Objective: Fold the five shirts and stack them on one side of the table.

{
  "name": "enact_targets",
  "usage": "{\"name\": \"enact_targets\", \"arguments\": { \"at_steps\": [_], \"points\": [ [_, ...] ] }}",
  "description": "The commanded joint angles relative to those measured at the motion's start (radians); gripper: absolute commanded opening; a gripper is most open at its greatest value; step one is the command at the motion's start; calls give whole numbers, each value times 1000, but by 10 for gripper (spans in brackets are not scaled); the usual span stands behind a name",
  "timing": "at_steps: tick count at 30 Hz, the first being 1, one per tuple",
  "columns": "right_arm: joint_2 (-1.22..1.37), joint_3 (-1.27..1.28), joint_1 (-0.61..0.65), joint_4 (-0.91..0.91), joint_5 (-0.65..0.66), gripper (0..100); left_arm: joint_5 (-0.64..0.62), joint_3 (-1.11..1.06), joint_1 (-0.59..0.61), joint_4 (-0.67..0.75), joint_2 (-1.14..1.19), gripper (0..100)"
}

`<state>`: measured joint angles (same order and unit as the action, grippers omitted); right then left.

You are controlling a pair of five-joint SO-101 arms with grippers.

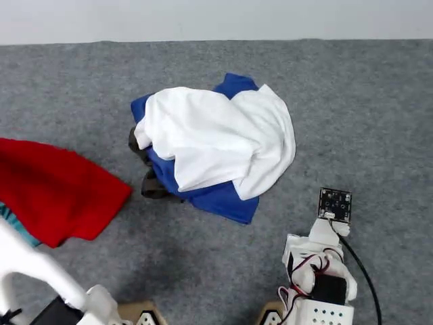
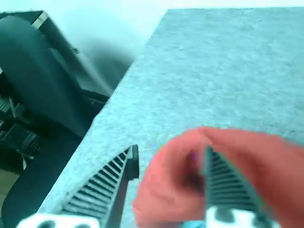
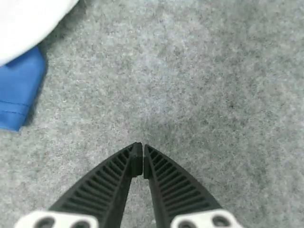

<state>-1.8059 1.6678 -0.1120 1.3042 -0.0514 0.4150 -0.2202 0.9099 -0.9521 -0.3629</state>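
Note:
A white shirt (image 1: 216, 135) lies crumpled on a blue shirt (image 1: 220, 196) mid-table, and a dark shirt (image 1: 150, 186) pokes out at their left. At the left edge a red shirt (image 1: 54, 193) is spread over a teal one (image 1: 15, 222). My left gripper (image 2: 171, 154) is open at the table's left border, with a fold of the red shirt (image 2: 237, 156) between and behind its fingers. My right gripper (image 3: 140, 160) is shut on nothing, low over bare grey felt near the blue shirt's corner (image 3: 19, 90). The right arm (image 1: 318, 271) stands at the front right.
The table (image 1: 365, 122) is covered in grey felt, with open room on the right and at the back. Its left edge (image 2: 114, 104) drops off to a dark chair (image 2: 42, 80). The left arm's white link (image 1: 34, 264) crosses the front left corner.

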Motion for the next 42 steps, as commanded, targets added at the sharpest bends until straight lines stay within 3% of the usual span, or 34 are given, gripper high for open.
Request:
{"name": "enact_targets", "arguments": {
  "at_steps": [1, 6, 13, 20, 27, 33, 42],
  "points": [
    [-7, 15, 5, 4, 12, 9, 54, 10, -57, -40, -74, 271],
    [-7, 15, 5, 4, 12, 9, 64, 7, -213, -141, -216, 275],
    [-7, 15, 5, 4, 12, 9, 61, -21, -618, -371, -319, 273],
    [-7, 15, 5, 4, 12, 9, 58, -285, -905, -301, -318, 273],
    [-7, 15, 5, 4, 12, 9, -21, -484, -1011, -66, -318, 275],
    [-7, 15, 5, 4, 12, 9, -66, -608, -1111, 48, -290, 275],
    [-7, 15, 5, 4, 12, 9, -97, -513, -1066, 155, 104, 274]
  ]
}}
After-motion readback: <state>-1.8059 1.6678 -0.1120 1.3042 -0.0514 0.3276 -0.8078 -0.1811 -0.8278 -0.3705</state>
